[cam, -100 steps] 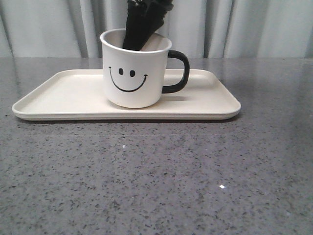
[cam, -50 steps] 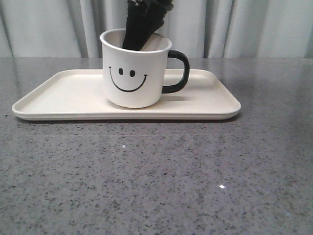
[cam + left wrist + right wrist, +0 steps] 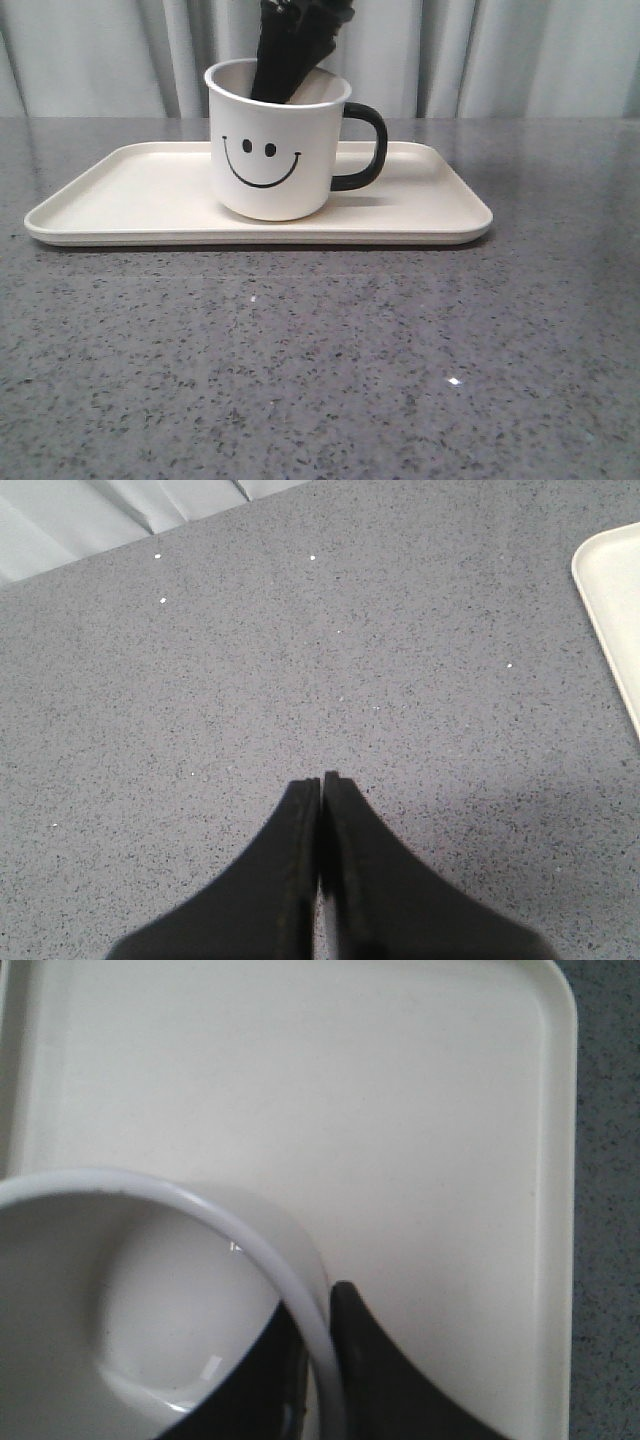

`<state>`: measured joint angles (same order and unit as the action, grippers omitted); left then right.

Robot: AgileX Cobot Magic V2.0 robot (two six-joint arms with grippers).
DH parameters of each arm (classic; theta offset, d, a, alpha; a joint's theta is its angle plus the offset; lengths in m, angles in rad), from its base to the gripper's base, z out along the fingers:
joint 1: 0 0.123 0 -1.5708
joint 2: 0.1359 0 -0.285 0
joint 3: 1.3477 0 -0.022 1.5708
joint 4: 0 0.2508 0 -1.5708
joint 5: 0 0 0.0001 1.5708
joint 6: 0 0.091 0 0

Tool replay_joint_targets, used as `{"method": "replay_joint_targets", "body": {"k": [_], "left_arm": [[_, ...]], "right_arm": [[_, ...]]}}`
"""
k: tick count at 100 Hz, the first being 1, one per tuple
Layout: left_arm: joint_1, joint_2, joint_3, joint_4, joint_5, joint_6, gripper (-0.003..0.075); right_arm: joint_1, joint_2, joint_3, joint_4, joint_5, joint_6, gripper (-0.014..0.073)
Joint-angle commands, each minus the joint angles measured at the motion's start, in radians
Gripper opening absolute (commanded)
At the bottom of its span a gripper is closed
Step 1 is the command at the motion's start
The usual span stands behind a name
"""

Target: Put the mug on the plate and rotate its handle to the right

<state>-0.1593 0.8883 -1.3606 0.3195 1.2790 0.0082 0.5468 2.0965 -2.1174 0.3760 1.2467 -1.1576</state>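
The grey speckled table (image 3: pixel 320 370) lies bare in front of the plate (image 3: pixel 120 195), which has free surface on both sides of the mug (image 3: pixel 275 165). The mug stands upright on the plate, smiley forward, its handle (image 3: pixel 368 145) pointing to the right. The right gripper (image 3: pixel 322 1345) pinches the mug's rim, one finger inside, one outside; its upper body is cut off. The left gripper (image 3: pixel 321 785) hangs over the table with jaws pressed together, empty.
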Motion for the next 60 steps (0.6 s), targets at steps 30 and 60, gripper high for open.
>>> {"method": "replay_joint_targets", "body": {"k": [30,60], "left_arm": [[0.002,-0.005,-0.021,0.013,-0.042,-0.008,-0.0020],[0.002,-0.005,-0.021,0.013,-0.042,-0.008,-0.0020]], "right_arm": [[0.000,-0.061,-0.025,0.025,0.073,-0.006,0.0080],[0.000,-0.061,-0.026,0.025,0.073,-0.003,0.0171]]}}
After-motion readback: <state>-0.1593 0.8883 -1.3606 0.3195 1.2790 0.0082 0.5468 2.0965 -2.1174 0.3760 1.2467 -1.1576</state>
